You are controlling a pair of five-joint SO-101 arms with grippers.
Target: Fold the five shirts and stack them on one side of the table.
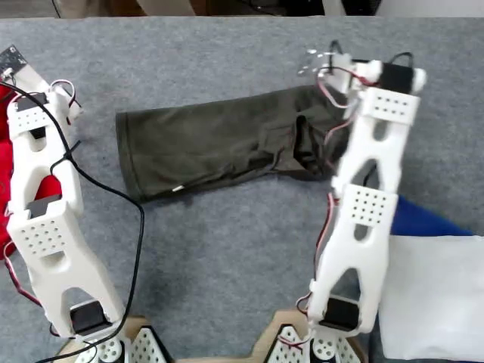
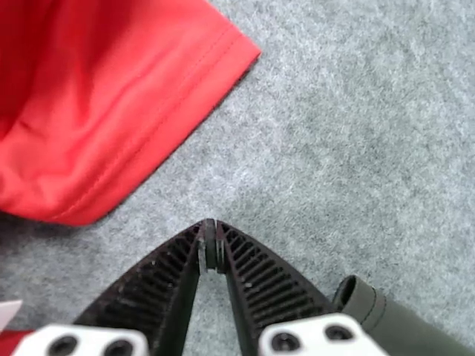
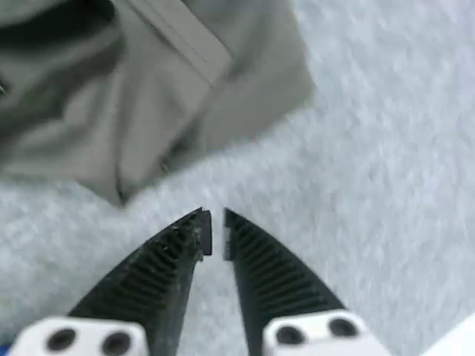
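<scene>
A dark olive shirt is lying on the grey felt table, a little above the middle of the high view. It is folded into a long band. Its long axis is running roughly from 9 o'clock to 3 o'clock, with the 3 o'clock end tipping slightly toward 2. The 9 o'clock end is lying flat with a straight edge. The other end is bunching into creases and running under the right arm.

The right gripper is hanging over bare felt just beside the rumpled olive cloth. Its fingers are standing a sliver apart and holding nothing. The left gripper is hanging over felt between a red shirt and a corner of the olive one. Its tips are pressing together with nothing between them.

In the high view the red shirt is lying at 9 o'clock, at the table's edge and partly under the left arm. At 4 o'clock a blue shirt is peeking out from beneath a white shirt. A black cable is trailing across the felt beside the left arm.
</scene>
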